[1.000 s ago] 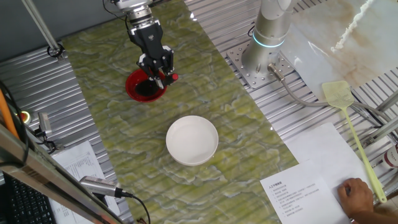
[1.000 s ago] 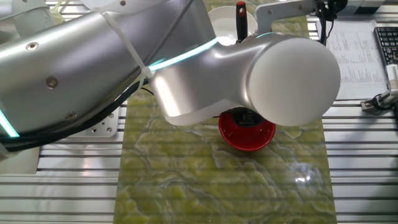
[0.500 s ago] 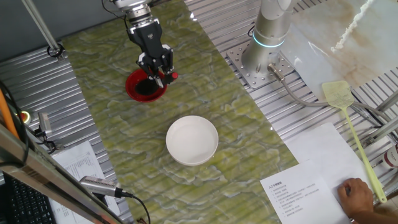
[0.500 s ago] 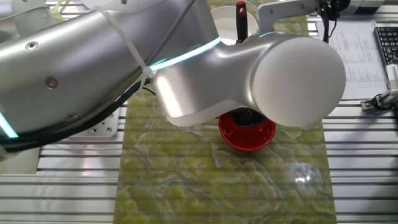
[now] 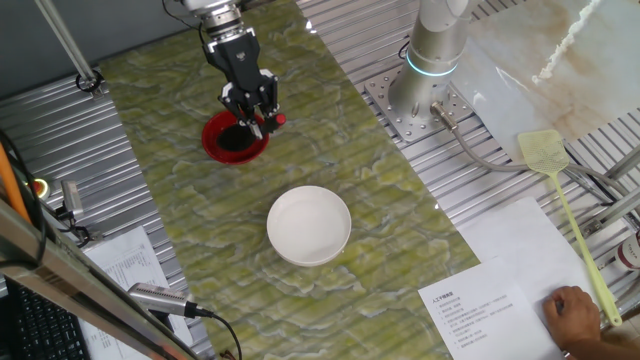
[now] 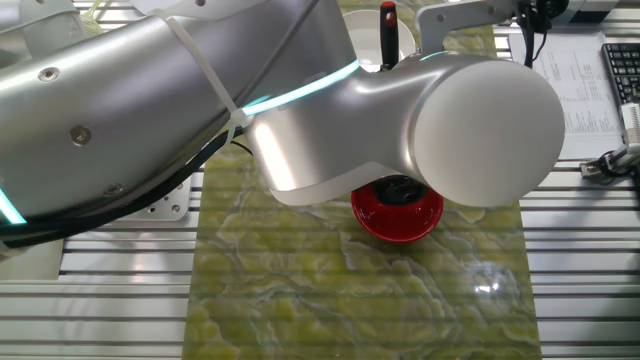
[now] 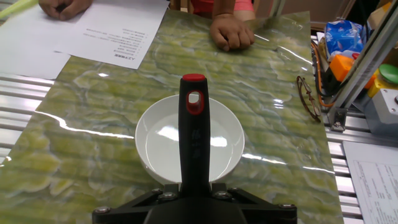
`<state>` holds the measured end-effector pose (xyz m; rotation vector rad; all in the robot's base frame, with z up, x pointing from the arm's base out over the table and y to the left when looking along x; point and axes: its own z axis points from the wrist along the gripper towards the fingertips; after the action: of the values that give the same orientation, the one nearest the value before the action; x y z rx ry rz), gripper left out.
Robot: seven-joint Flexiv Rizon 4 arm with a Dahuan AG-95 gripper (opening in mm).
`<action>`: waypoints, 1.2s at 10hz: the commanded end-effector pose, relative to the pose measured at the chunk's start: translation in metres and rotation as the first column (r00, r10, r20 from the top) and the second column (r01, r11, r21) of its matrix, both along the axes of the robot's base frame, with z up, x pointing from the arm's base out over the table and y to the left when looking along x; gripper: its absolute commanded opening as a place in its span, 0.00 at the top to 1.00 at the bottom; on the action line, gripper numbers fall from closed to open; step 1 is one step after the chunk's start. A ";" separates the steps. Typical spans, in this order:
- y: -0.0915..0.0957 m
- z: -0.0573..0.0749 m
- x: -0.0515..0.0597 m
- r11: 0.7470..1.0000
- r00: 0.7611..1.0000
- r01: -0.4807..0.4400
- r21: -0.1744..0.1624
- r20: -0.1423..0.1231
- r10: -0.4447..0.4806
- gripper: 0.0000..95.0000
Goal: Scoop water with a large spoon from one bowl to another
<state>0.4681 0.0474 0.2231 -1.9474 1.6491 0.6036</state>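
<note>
My gripper [image 5: 252, 112] is shut on the handle of the black ladle, over the red bowl [image 5: 215, 145] at the far left of the mat. The ladle's head [image 5: 236, 141] sits inside the red bowl; its red handle tip [image 5: 280, 122] sticks out to the right. In the hand view the black handle [image 7: 193, 143] with its red tip [image 7: 193, 79] points at the white bowl [image 7: 158, 146]. The white bowl [image 5: 309, 225] stands mid-mat. In the other fixed view the arm hides only part of the red bowl [image 6: 400, 220]. Water in either bowl cannot be made out.
A yellow-green fly swatter [image 5: 563, 200] lies at the right beside printed sheets [image 5: 478, 310]. A person's hand [image 5: 575, 315] rests at the lower right; hands [image 7: 231, 31] also show in the hand view. The robot base [image 5: 432, 60] stands at the back right.
The gripper and ladle have risen slightly over the red bowl; otherwise nothing has visibly moved.
</note>
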 end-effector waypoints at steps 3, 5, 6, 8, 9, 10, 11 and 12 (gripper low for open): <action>-0.003 0.002 0.000 1.000 1.000 -0.008 0.001 -0.005 0.008 1.00; -0.006 0.003 0.000 1.000 1.000 -0.014 0.005 -0.009 0.014 1.00; -0.007 0.004 0.000 1.000 1.000 -0.015 0.004 -0.012 0.015 1.00; -0.010 0.009 0.003 1.000 1.000 -0.023 -0.005 -0.013 0.023 1.00; -0.010 0.010 0.005 1.000 1.000 -0.025 -0.009 -0.015 0.025 1.00; -0.010 0.012 0.009 0.999 0.999 -0.029 -0.017 -0.017 0.028 1.00; -0.010 0.011 0.011 0.999 0.999 -0.029 -0.018 -0.018 0.029 1.00; -0.011 0.011 0.011 0.999 0.999 -0.030 -0.014 -0.017 0.030 1.00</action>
<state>0.4808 0.0376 0.2338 -1.9873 1.6390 0.6266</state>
